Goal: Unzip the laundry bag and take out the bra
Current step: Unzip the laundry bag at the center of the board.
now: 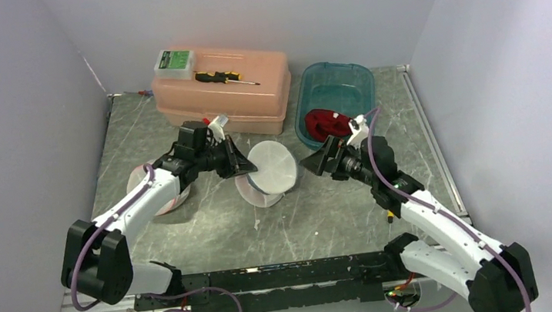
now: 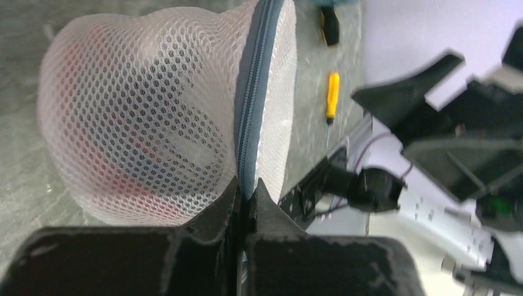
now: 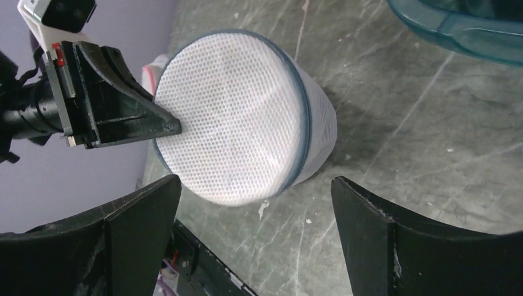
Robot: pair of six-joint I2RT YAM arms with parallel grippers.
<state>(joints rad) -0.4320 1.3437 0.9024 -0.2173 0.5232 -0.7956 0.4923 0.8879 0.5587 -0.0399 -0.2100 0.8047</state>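
Though near laundry bag (image 3: pixel 234 111), right gripper (image 3: pixel 256 180) wide.

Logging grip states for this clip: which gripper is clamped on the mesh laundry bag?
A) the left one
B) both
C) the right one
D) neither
A: the left gripper is pinched shut on the blue zipper at the edge of the laundry bag, while the right gripper stands wide open, short of the bag.
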